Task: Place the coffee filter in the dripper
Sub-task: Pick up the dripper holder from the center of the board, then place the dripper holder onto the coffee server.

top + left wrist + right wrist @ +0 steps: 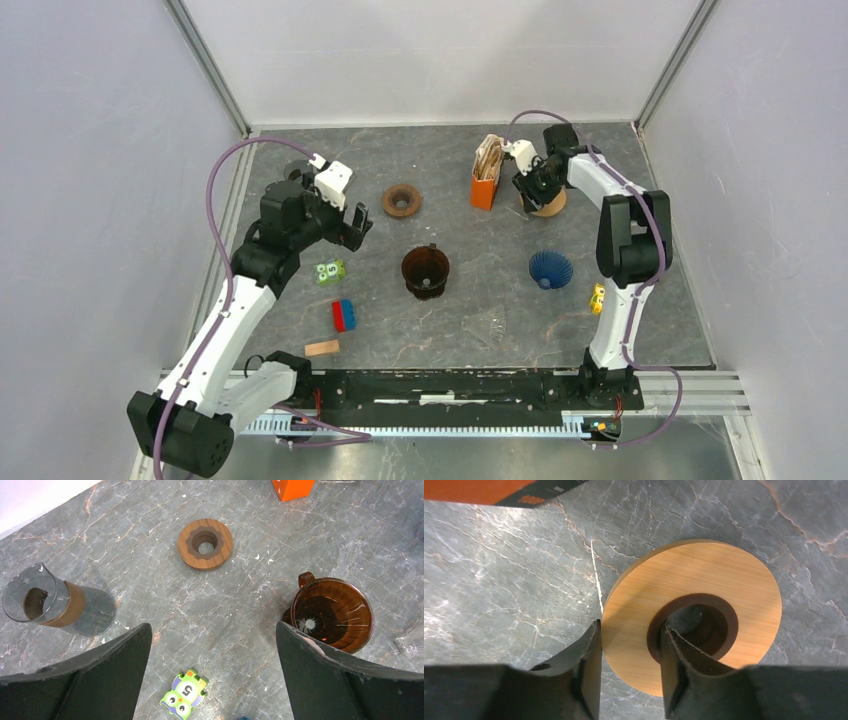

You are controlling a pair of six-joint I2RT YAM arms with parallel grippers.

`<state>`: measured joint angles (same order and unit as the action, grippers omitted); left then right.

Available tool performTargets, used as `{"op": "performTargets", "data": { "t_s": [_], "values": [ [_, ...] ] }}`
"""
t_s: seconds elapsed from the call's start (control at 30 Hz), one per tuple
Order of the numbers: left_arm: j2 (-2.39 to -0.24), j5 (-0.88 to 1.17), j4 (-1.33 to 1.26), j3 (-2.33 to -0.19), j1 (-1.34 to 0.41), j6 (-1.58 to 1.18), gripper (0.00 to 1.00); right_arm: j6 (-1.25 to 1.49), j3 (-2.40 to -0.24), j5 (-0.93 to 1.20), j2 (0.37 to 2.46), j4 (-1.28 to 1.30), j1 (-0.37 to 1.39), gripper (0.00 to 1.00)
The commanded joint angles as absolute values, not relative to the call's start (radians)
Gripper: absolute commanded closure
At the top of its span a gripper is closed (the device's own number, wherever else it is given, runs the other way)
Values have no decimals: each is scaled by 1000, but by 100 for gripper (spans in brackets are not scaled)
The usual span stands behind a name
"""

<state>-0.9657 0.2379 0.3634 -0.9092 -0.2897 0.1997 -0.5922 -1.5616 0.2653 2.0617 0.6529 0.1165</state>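
Right hand (631, 630) astride rim of wooden ring (724, 575)

Brown paper coffee filters (489, 153) stand on edge, packed in an orange box (483, 192) near the far edge of the table (470, 235). The dark amber dripper (426, 272) sits mouth-up mid-table.

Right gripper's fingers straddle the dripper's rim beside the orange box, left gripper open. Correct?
Not the dripper, which stands untouched mid-table: the right wrist view shows the right gripper straddling the light wooden ring beside the orange box. The left gripper is open.
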Motion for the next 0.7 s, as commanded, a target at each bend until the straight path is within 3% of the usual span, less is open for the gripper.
{"op": "performTargets", "data": {
  "t_s": [0.0, 0.13, 0.33, 0.67],
  "values": [
    [-943, 236, 322, -911, -293, 185, 0, -594, -1594, 307, 1901, 661, 115, 69],
    [-944, 193, 324, -908, -293, 178, 0, -616, -1509, 363, 1730, 653, 153, 77],
    [-977, -68, 321, -951, -275, 106, 0, -708, -1420, 370, 1547, 711, 424, 74],
    [-1005, -62, 344, -1018, -135, -29, 0, -755, -1410, 283, 1648, 756, 850, 71]
  ]
}}
